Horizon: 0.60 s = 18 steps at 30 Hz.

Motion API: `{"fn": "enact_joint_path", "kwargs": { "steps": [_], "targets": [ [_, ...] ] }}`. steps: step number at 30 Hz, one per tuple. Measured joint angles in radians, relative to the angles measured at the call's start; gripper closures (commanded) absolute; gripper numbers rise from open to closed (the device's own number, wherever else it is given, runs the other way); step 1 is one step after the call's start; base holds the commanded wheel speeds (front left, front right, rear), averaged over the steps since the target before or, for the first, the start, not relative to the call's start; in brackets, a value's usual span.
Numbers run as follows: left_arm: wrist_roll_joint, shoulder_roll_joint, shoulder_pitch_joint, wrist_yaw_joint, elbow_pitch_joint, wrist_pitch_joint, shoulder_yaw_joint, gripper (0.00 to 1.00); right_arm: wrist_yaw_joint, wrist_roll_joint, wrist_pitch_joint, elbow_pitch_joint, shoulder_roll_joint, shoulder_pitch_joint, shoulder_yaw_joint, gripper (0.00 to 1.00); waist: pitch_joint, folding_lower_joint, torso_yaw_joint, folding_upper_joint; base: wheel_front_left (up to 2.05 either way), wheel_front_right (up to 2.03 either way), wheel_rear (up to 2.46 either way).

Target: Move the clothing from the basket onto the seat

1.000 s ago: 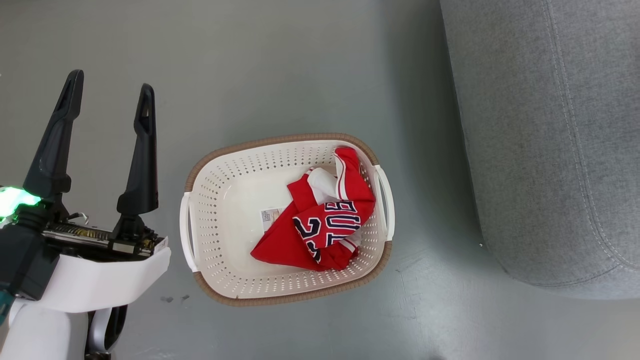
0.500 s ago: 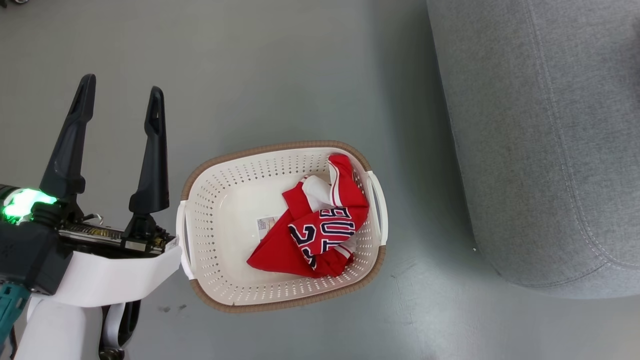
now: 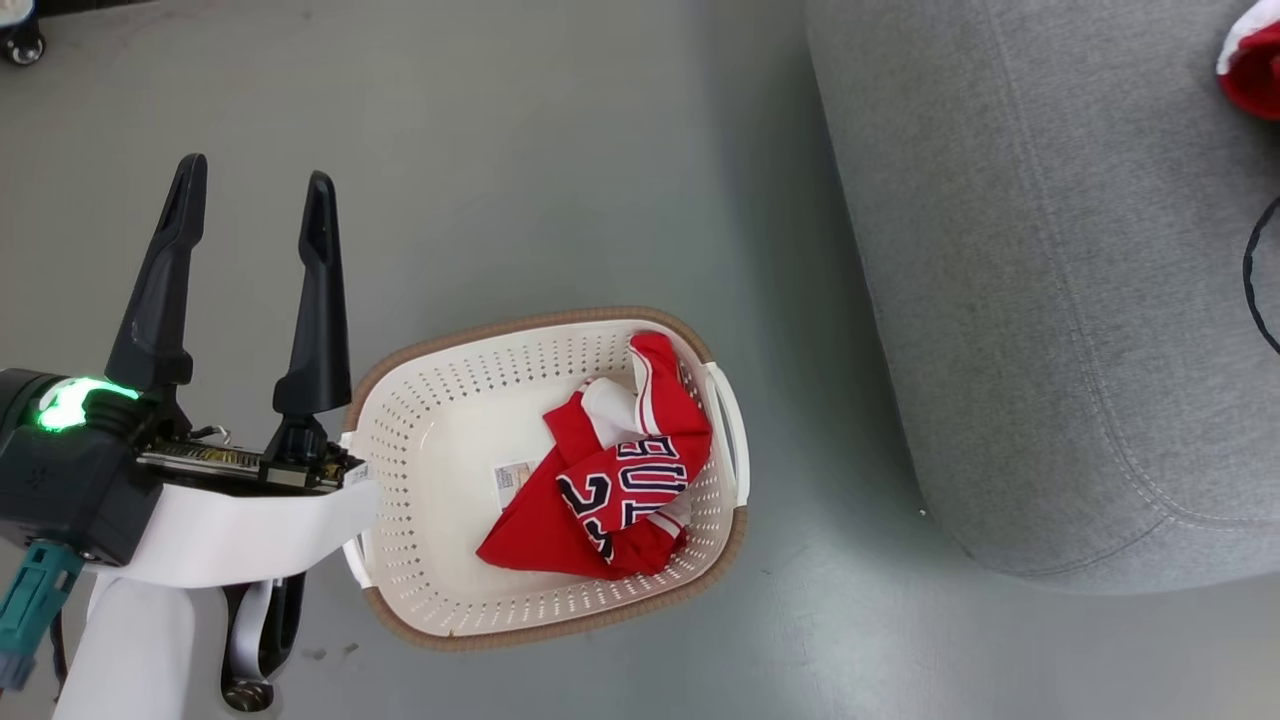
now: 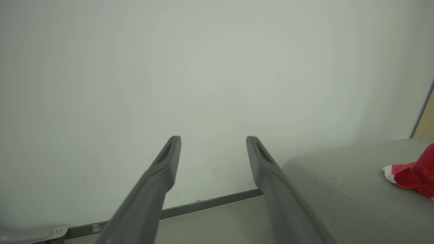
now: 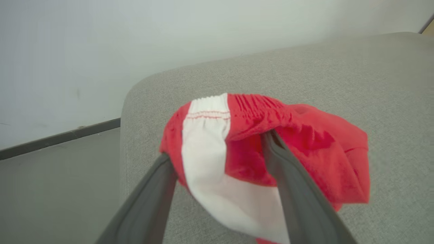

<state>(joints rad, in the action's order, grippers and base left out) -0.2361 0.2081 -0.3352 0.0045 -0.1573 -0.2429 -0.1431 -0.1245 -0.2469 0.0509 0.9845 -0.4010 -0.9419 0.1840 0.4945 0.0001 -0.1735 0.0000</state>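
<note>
Release is judged in hand: bright red white-trimmed shorts [image 5: 315, 145] are laid on the large grey woven seat [image 3: 1000, 300], with the right gripper [image 5: 217, 145] spread, unclenched, around them. The red lettered jersey [image 3: 620, 480] in the cream perforated basket [image 3: 430, 420] beside the seat must be fetched next. The left gripper [image 3: 255, 170] is held spread, empty. A smooth grey floor [image 3: 500, 150] and a pale wall [image 4: 203, 67] are seen.

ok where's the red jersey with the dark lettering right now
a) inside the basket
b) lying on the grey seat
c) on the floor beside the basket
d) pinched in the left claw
a: the jersey lies crumpled inside the basket, against its right-hand wall in the head view, and the left claw stands open with nothing between its fingers.
</note>
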Motion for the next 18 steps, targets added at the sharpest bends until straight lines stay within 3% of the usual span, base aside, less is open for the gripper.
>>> {"fn": "enact_joint_path", "kwargs": {
  "steps": [18],
  "targets": [
    [-0.007,-0.018,0.03,0.024,0.061,-0.013,0.082,0.0,0.0,-0.165,0.073,-0.195,-0.033,0.189,-0.224,0.0,-0.104,0.0,-0.053,0.0,0.0,0.0,0.0]
  ]
}}
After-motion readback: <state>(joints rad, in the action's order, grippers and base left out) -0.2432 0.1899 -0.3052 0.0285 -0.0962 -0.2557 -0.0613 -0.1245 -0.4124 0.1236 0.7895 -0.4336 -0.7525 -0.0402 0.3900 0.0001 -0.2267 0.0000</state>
